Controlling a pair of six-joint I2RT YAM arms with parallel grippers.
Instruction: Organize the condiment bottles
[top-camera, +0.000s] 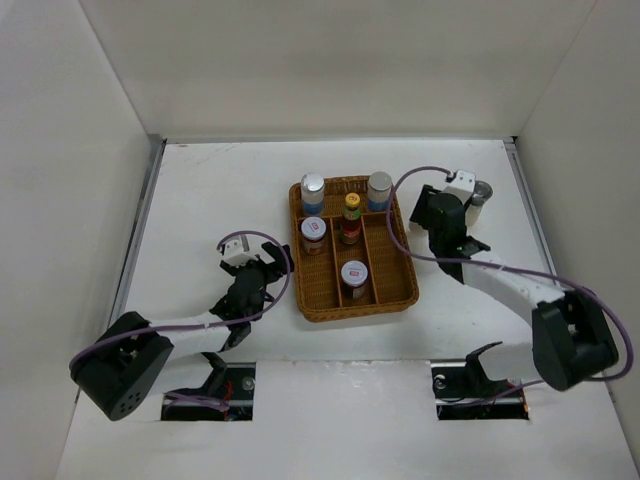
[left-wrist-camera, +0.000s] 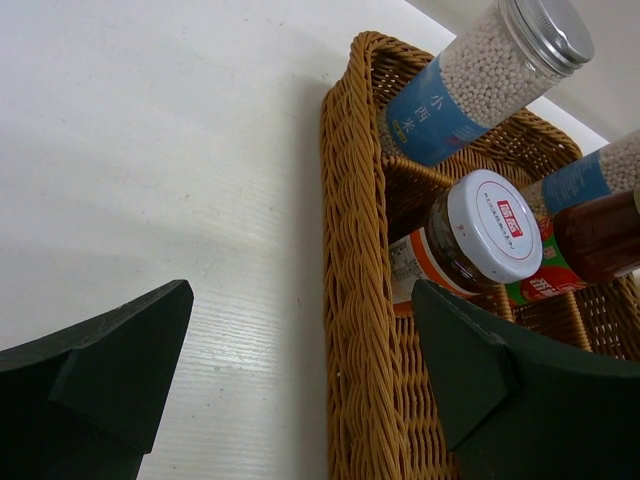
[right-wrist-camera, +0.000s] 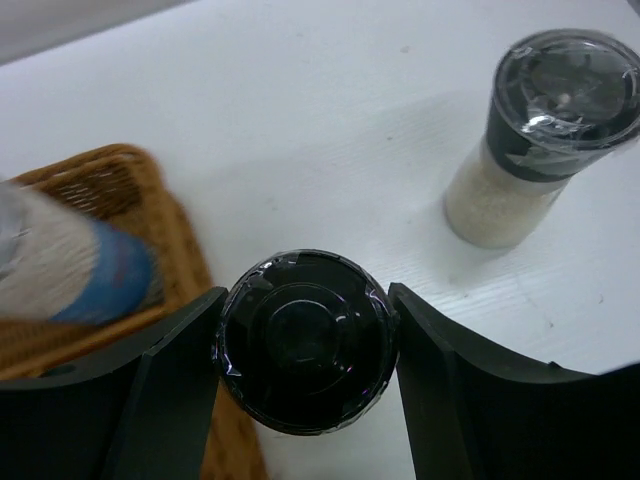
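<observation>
**White table: five bottles in the tray, one gripped, one apart**

White walls (top-camera: 300, 60) are seen around a white table (top-camera: 220, 180), and a wicker tray (top-camera: 355, 312) is set near its middle. Five bottles stand upright in the tray. A blue-banded jar (top-camera: 313, 190) with a silver cap is placed at the far left corner. A second blue-banded jar (top-camera: 379, 190) is placed at the far right corner. Between them, slightly nearer, a yellow-capped sauce bottle (top-camera: 351, 215) with dark contents is seen. A white-lidded jar (top-camera: 313, 232) with a red mark is found in the left part, just in front of the first jar. A second white-lidded jar (top-camera: 354, 275) is found in the middle part, nearer the front rim.

The right gripper (right-wrist-camera: 305, 300) is held just beside the tray's far right corner. It is closed on a black-capped bottle (right-wrist-camera: 305, 345), and both fingers are pressed against the cap's sides. Whether that bottle rests on the table or is lifted cannot be told. A grey-capped bottle (right-wrist-camera: 545, 130) with pale contents is left upright on the bare table, to the right of the gripped bottle and apart from the tray.

The left gripper (left-wrist-camera: 302, 295) is held low over the table, just outside the tray's left rim. Its fingers are spread wide and nothing is held between them.
</observation>
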